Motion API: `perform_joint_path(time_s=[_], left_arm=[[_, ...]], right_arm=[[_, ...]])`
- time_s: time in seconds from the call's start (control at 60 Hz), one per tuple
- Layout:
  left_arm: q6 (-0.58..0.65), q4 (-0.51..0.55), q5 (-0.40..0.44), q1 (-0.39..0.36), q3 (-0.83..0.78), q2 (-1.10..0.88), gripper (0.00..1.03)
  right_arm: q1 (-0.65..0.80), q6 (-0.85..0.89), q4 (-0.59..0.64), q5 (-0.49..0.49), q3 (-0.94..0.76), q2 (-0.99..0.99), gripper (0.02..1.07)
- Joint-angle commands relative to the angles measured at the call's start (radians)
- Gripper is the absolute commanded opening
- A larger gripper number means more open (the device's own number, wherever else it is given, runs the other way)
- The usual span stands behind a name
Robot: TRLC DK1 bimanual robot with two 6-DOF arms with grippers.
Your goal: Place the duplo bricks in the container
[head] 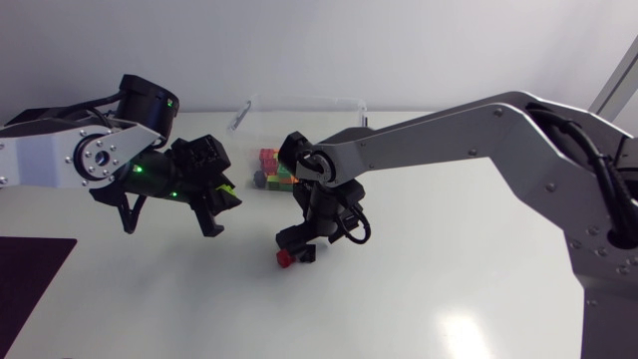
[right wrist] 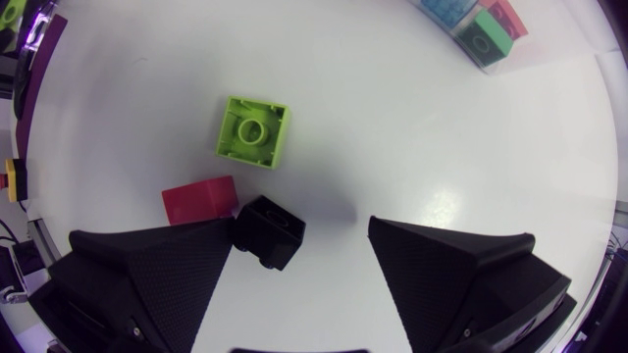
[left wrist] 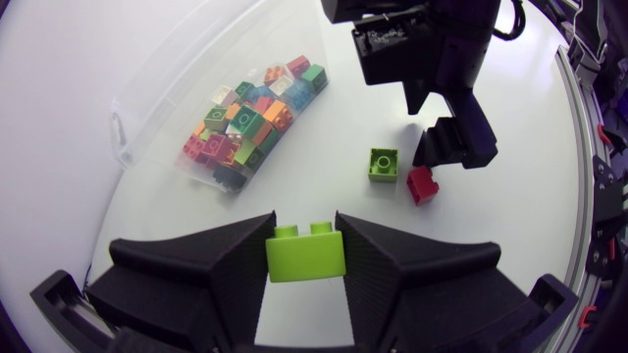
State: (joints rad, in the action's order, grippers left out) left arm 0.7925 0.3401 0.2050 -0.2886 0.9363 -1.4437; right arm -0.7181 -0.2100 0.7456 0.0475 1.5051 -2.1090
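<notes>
The left gripper (left wrist: pixel 306 233) is clamping a lime brick (left wrist: pixel 306 257) between both fingers; the right gripper (right wrist: pixel 304 235) is gaping beside a red brick (right wrist: pixel 199 201). The clear container (left wrist: pixel 137 108) is holding many mixed bricks (left wrist: pixel 245 118).

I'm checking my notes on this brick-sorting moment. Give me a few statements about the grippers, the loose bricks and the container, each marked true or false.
1. The left gripper is shut on a lime green brick. True.
2. The right gripper grips the red brick. False: it is open, and the red brick lies on the table just beside it.
3. The container is empty. False: it holds many coloured bricks.
4. A green brick lies loose on the table near the red brick. True.
</notes>
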Motion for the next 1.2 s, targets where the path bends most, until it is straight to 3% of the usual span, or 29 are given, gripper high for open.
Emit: perform_joint_path(time_s=[0.0, 0.3, 0.433, 0.517, 0.683, 0.75, 1.183], left_arm=[[-0.026, 0.0, 0.011, 0.009, -0.005, 0.037, 0.27], [-0.068, 0.025, 0.02, 0.009, 0.05, 0.129, 0.27], [-0.068, 0.045, 0.022, 0.009, 0.062, 0.144, 0.27], [-0.068, 0.05, 0.022, 0.005, 0.067, 0.147, 0.27], [-0.068, 0.062, 0.022, -0.007, 0.087, 0.144, 0.27], [-0.068, 0.063, 0.022, -0.014, 0.093, 0.143, 0.27], [-0.108, 0.094, 0.022, -0.027, 0.177, 0.115, 0.27]], right_arm=[[0.003, -0.034, 0.02, -0.014, 0.023, -0.032, 0.95], [0.017, -0.065, 0.005, -0.06, 0.02, -0.045, 0.55], [0.026, -0.068, -0.011, -0.074, 0.001, -0.043, 0.5], [0.049, -0.068, -0.032, -0.083, -0.014, -0.039, 0.38], [0.075, -0.058, -0.063, -0.084, -0.066, -0.023, 0.38], [0.085, -0.049, -0.066, -0.083, -0.086, -0.009, 0.53], [0.109, 0.124, -0.072, -0.077, -0.189, 0.078, 0.53]])
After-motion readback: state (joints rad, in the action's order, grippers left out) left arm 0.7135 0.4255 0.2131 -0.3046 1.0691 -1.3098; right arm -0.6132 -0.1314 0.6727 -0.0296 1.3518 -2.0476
